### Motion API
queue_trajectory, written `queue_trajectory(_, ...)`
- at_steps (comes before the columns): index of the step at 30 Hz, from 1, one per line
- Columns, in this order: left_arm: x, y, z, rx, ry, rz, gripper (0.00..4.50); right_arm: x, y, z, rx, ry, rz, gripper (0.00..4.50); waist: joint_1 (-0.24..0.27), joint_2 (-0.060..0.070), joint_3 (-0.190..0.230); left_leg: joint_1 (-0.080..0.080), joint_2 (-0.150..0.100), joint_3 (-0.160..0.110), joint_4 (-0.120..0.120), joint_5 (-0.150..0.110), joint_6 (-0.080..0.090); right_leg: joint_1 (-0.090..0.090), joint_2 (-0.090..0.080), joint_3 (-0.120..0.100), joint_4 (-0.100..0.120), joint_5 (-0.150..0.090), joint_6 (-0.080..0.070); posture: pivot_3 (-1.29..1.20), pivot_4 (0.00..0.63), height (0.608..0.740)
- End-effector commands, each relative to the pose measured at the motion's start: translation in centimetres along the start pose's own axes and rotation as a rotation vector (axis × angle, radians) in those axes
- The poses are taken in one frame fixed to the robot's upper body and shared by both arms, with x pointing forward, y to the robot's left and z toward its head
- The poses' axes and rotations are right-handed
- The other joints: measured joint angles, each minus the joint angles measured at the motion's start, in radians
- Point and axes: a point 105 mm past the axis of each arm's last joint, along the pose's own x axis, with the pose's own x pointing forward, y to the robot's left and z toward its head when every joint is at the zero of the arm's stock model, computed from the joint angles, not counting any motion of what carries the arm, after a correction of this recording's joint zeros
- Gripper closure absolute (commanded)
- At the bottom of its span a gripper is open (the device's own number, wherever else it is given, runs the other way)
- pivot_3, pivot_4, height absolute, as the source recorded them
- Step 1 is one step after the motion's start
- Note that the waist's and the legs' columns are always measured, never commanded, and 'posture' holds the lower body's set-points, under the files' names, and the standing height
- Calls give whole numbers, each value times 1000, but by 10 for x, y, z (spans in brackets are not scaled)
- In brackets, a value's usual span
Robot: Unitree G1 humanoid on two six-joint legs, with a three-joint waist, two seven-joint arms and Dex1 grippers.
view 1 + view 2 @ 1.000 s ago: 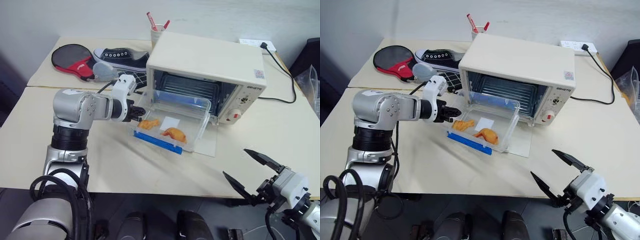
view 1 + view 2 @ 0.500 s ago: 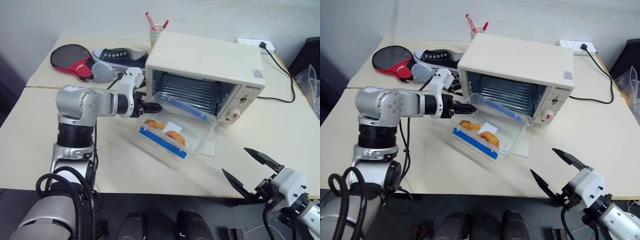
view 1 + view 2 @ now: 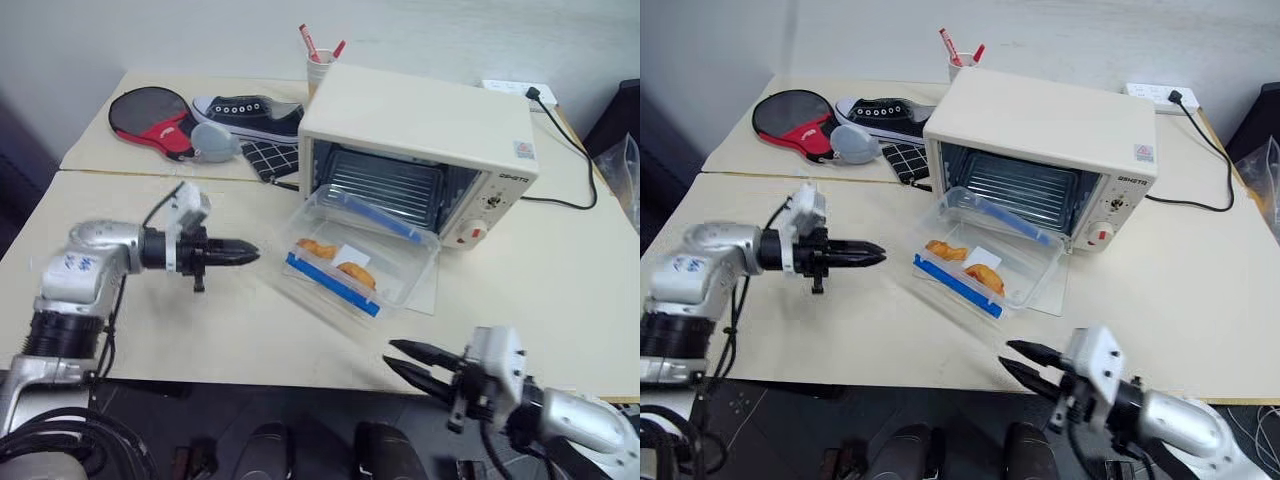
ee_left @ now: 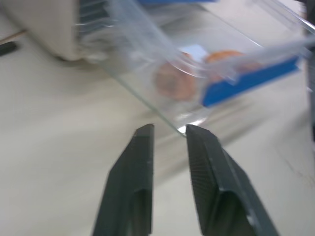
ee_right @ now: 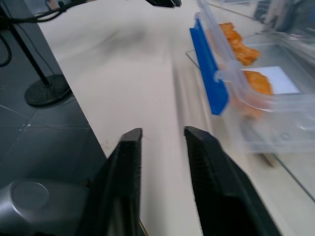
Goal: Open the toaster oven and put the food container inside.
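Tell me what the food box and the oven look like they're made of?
The food container looks like clear glossy plastic: the food shows through, with a blue clip on its side. The toaster oven looks like cream painted metal, probably; its open door looks like glass, since the table shows through.

Oven (image 3: 420, 130): a boxy cream-white countertop unit standing upright, its cavity open toward the viewer. Wire rack (image 3: 385, 187) visible inside the dark cavity; one red-marked knob (image 3: 478, 234) on the panel at the right of the cavity. The glass door (image 3: 425, 292) is folded down flat in front of the oven. Container (image 3: 355, 262): a flat, rectangular clear plastic box with a blue clip (image 3: 333, 284) on the long side away from the oven and another (image 3: 380, 216) on the side toward it. It rests tilted on the lowered door, far edge at the oven's mouth, and holds orange-brown food pieces (image 3: 350, 270).
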Motion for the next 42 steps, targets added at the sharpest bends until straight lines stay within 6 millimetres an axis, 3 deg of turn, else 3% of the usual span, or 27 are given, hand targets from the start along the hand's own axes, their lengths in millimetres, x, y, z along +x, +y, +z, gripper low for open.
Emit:
queue_trajectory(1, 20, -17, -4, 104, 7, -80, 4500, 15, -5, -9, -5, 22, -14, 4483, 0, 0, 0, 0, 0, 0, 1, -1, 1, 0, 0, 0, 0, 0, 0, 0, 150, 740)
queue_trajectory(5, 42, -20, -5, 147, -37, -74, 4500, 26, -22, -9, -46, 16, -82, 4483, 1, 0, 0, -2, 0, -1, 4, -2, 2, 0, 0, -1, 1, 0, 0, 0, 150, 740)
queue_trajectory(7, 53, -15, -2, 154, -64, -34, 4500, 26, -40, -5, -95, 7, -165, 4483, -1, 0, 0, -2, -1, 0, 5, -2, 2, -1, 0, -1, 2, 0, 0, 0, 150, 740)
queue_trajectory(13, 74, -1, 17, 148, -176, 80, 4500, 8, -80, -1, -195, 40, -297, 4483, -1, 0, 0, -2, -2, 0, 5, -2, 3, -1, 0, -1, 3, 0, 1, 0, 150, 740)
queue_trajectory(16, 87, 10, 24, 113, -230, 152, 4500, 4, -110, 4, -230, 15, -402, 4483, -2, 0, 0, -2, -3, 0, 5, -2, 3, -1, 0, -1, 3, 1, 1, 0, 150, 740)
queue_trajectory(28, 138, 41, 52, 56, -356, 339, 4500, 20, -188, 17, -317, -73, -589, 4483, -3, 0, 0, -2, -4, 2, 6, -2, 3, -1, 0, -1, 3, 1, 2, 0, 150, 740)
queue_trajectory(34, 141, 61, 55, 70, -353, 448, 4500, 23, -200, 20, -326, -85, -596, 4483, -5, 0, 0, -2, -4, 3, 5, -2, 2, -1, 1, -2, 2, 1, 2, 0, 150, 740)
queue_trajectory(37, 137, 57, 54, 96, -332, 388, 4500, 19, -189, 21, -310, -91, -521, 4483, -6, 0, 0, -3, -4, 4, 5, -2, 2, -1, 1, -2, 2, 1, 2, 0, 150, 740)
queue_trajectory(42, 105, 40, 47, 188, -267, 227, 4500, 0, -155, 22, -297, -72, -376, 4483, -6, 1, 0, -3, -3, 5, 5, -2, 2, -1, 1, -2, 1, 1, 2, 0, 150, 740)
